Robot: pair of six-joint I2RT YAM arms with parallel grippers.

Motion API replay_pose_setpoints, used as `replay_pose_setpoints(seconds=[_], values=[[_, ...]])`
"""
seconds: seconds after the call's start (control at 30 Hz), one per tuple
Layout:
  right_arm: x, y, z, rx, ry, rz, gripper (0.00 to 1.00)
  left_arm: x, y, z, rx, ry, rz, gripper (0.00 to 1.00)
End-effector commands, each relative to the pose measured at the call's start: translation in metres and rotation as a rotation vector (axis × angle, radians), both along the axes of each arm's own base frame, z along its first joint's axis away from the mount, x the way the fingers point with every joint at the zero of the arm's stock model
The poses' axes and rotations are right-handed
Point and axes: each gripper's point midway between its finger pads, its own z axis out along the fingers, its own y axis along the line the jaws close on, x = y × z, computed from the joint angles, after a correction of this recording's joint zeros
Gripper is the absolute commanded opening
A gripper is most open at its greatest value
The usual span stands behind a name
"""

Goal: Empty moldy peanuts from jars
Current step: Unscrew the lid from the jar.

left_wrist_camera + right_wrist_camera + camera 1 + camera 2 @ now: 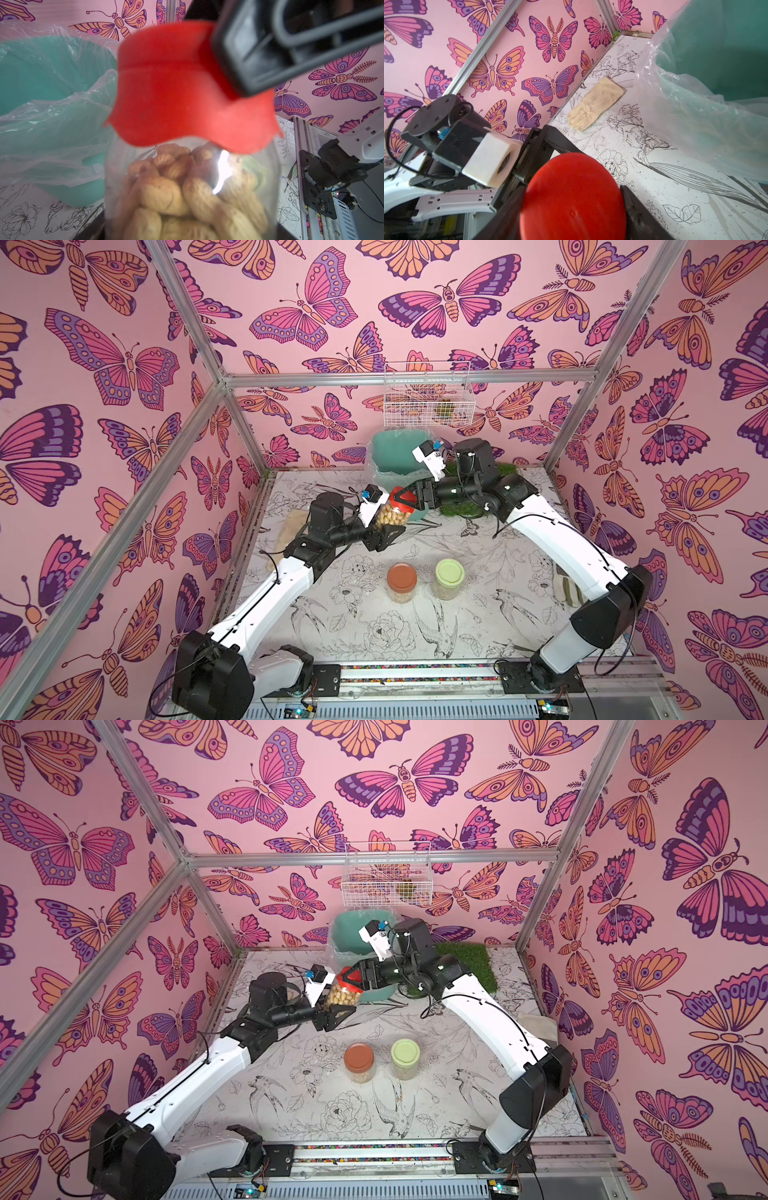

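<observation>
Bright, even; wrist cams prob. blurry.

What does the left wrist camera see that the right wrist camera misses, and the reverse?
Left wrist only: the peanuts inside the clear jar. Right wrist only: a pale glove lying by the wall, the left arm's camera, and the flat top of the red lid. Both: the red lid gripped by the right pincer, the teal bin with its plastic liner, and the flower-printed table.
</observation>
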Motion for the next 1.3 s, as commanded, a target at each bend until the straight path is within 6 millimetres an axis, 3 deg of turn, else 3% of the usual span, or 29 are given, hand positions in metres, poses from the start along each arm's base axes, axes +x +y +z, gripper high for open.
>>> replay_pose_setpoints(seconds=[0.0,0.13,0.27,0.37,0.43,0.6,0.67,0.8,0.93,0.97,1.13,1.27], values=[[-0.032,-0.007,0.0,-0.003,-0.134,0.218,0.0,-0.003,0.0,0.002,-0.028,0.032,-0.013,0.0],[-0.04,-0.016,-0.012,-0.053,-0.246,0.324,0.0,-0.011,-0.004,0.003,-0.038,0.045,-0.07,0.0],[-0.042,-0.022,-0.008,-0.043,-0.314,0.387,0.0,-0.017,-0.006,0.005,-0.041,0.05,-0.106,0.0],[-0.045,-0.022,-0.004,-0.034,-0.342,0.423,0.07,-0.019,-0.006,0.005,-0.043,0.052,-0.117,0.0],[-0.046,-0.02,0.001,-0.021,-0.337,0.434,0.18,-0.019,-0.006,0.006,-0.044,0.051,-0.118,0.0],[-0.039,-0.014,0.009,0.019,-0.223,0.387,0.68,-0.019,-0.005,0.005,-0.039,0.045,-0.11,0.0],[-0.034,-0.012,0.011,0.027,-0.17,0.353,0.76,-0.018,-0.005,0.006,-0.037,0.037,-0.107,0.0],[-0.027,-0.012,0.015,0.028,-0.095,0.278,0.81,-0.017,-0.004,0.006,-0.031,0.028,-0.098,0.0],[-0.017,-0.016,0.021,0.04,-0.061,0.147,0.91,-0.015,-0.002,0.005,-0.022,0.016,-0.081,0.0],[-0.013,-0.019,0.023,0.042,-0.055,0.103,0.99,-0.014,-0.002,0.005,-0.018,0.013,-0.078,0.0],[0.004,-0.04,0.023,-0.015,0.0,-0.147,0.99,-0.011,0.0,0.004,-0.009,0.007,-0.061,0.0],[0.002,-0.047,0.009,-0.124,0.038,-0.253,0.99,-0.011,0.0,0.003,-0.006,0.007,-0.059,0.0]])
